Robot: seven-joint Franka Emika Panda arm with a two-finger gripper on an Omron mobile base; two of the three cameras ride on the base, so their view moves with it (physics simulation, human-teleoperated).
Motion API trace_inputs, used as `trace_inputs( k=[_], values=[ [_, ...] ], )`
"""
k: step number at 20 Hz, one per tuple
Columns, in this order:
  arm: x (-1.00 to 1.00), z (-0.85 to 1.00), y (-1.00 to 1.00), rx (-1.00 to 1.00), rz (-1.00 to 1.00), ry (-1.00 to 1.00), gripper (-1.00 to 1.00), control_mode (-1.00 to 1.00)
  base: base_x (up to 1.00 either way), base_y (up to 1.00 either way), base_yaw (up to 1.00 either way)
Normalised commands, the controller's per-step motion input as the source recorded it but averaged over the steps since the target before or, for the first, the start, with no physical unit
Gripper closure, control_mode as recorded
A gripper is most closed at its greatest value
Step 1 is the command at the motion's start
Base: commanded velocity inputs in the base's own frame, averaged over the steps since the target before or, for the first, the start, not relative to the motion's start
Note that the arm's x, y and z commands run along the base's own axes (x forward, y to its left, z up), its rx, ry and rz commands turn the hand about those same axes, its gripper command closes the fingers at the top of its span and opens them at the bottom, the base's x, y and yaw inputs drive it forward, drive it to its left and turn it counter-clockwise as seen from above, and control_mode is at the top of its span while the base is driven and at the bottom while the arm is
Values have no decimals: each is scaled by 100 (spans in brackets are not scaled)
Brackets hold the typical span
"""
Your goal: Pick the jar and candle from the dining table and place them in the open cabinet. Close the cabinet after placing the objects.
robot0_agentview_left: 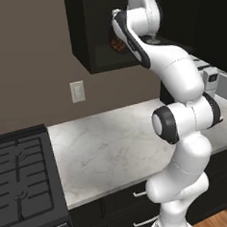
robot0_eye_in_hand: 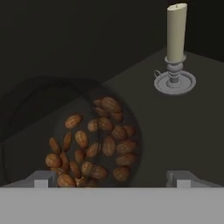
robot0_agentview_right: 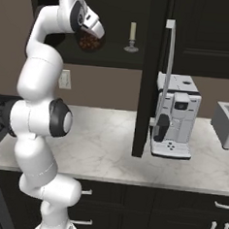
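In the left base view the cabinet (robot0_agentview_left: 92,35) fills the upper middle of the frame, black and boxy, and the white arm rises from the lower right and reaches up into its dark opening. Just left of the arm's wrist, in the upper centre, a patch of the jar (robot0_agentview_left: 116,43) with its brown contents shows inside the cabinet.

In the right base view the arm climbs the left side of the frame and the gripper (robot0_agentview_right: 91,36) sits in the upper left, right at the jar (robot0_agentview_right: 89,42), which rests on the cabinet's (robot0_agentview_right: 157,22) dark floor. Right of it, in the upper centre, the candle (robot0_agentview_right: 132,37) stands upright on its silvery holder, apart from the jar. Further right the cabinet door (robot0_agentview_right: 149,75) hangs open, edge on, with its long silver bar handle (robot0_agentview_right: 167,72). Below it, right of centre, a coffee machine (robot0_agentview_right: 174,116) stands on the marble counter (robot0_agentview_right: 104,149), and a toaster (robot0_agentview_right: 227,124) sits at the right edge.

In the hand view the jar (robot0_eye_in_hand: 94,140) fills the lower left and centre, its clear belly full of brown nuts. The two fingertips (robot0_eye_in_hand: 41,179) rise at the bottom, one at the lower left and one at the lower right, spread wide; the jar lies between them, nearer the left tip, and no pinch on the glass can be seen. Which way the jar's axis runs cannot be told here. In the upper right the candle (robot0_eye_in_hand: 176,48) stands with its long axis vertical in the frame, base on the shelf, well apart from the jaws.
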Motion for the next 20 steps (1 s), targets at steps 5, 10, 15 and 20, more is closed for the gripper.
trace_inputs(
  k=[5,10,15,20],
  values=[
    [-1,0,0,0,1,-17,-100,-100,0,0,0],
    [0,0,0,0,0,-13,-100,-100,0,0,0],
    [-2,-3,0,0,1,-16,-100,-100,0,0,0],
    [-37,0,0,0,3,-7,-100,-100,0,0,0]
  ],
)
